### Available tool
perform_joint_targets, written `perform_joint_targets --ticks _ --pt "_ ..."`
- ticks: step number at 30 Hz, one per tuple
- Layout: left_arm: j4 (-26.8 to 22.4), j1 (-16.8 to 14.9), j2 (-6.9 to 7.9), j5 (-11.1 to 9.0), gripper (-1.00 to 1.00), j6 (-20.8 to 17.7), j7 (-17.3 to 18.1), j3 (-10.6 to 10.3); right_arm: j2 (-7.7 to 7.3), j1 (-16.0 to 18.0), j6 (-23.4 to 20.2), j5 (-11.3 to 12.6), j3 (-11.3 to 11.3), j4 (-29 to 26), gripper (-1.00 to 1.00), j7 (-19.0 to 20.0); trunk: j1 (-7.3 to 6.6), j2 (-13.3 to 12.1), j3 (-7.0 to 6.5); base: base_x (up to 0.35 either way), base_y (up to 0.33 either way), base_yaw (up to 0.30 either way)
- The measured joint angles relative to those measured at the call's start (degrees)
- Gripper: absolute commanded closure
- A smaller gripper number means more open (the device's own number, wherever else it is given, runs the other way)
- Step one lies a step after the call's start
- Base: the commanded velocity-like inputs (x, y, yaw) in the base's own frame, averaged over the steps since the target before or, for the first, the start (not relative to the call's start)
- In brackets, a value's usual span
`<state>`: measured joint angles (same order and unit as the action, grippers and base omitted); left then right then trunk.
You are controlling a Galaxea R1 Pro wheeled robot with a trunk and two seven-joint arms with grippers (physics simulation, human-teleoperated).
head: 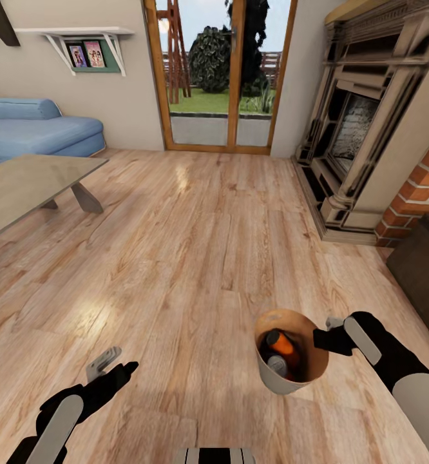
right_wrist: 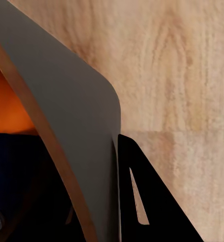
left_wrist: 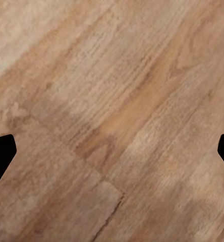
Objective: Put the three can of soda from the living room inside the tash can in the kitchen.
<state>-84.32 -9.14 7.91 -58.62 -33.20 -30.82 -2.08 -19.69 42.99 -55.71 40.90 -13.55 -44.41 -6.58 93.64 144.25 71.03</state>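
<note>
The tash can [head: 283, 384], a small grey bin with a tan rim and brown inside, hangs over the wood floor at lower right. My right gripper [head: 320, 339] is shut on its right rim. In the right wrist view, one black finger [right_wrist: 147, 201] lies against the grey wall [right_wrist: 66, 101]. Inside the bin I make out a bright orange can of soda [head: 283, 343] and a dark one with a silver top [head: 277, 365]. The right wrist view shows them as orange [right_wrist: 6, 106] and dark blue [right_wrist: 21, 171]. My left gripper [head: 114, 367] is open and empty over bare floor, its fingertips [left_wrist: 1, 156] spread wide.
This is the living room. A grey low table [head: 28, 183] and a blue sofa [head: 40, 129] stand at the left, with a wood-framed glass door [head: 221, 71] ahead. The fireplace [head: 369, 129] with brick side [head: 420, 187] and a dark cabinet [head: 427, 264] are at the right. Wood floor [head: 195, 245] lies between.
</note>
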Motion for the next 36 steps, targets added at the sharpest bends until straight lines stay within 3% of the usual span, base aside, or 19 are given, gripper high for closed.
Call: perform_joint_targets --ticks 7,14,17,21,36 --pt "-0.66 0.0 0.0 -0.07 -1.0 -0.16 -0.03 -0.02 1.55 -0.37 5.22 0.89 -0.14 1.8 1.0 0.76 0.0 0.0 0.0 0.0 0.0 0.0" --pt "-2.91 0.1 0.0 -0.34 -1.0 -0.82 -0.03 -0.03 2.28 -0.39 8.87 0.04 -0.41 5.58 1.0 2.34 0.0 0.0 0.0 0.0 0.0 0.0" --pt "-4.65 0.46 0.31 -3.75 -1.0 -1.04 -0.08 -0.08 2.88 -0.39 9.99 0.32 -0.47 7.26 1.0 2.43 0.0 0.0 0.0 0.0 0.0 0.0" --pt "-5.14 0.68 0.49 -5.16 -1.0 -1.14 -0.12 -0.11 4.06 -0.39 11.95 0.41 -0.5 9.31 1.0 2.44 0.0 0.0 0.0 0.0 0.0 0.0" --pt "-5.33 0.75 0.53 -5.45 -1.0 -1.16 -0.12 -0.17 5.8 -0.26 14.89 -0.2 -0.65 14.01 1.0 2.58 -0.04 0.03 -0.02 0.0 0.0 0.0"
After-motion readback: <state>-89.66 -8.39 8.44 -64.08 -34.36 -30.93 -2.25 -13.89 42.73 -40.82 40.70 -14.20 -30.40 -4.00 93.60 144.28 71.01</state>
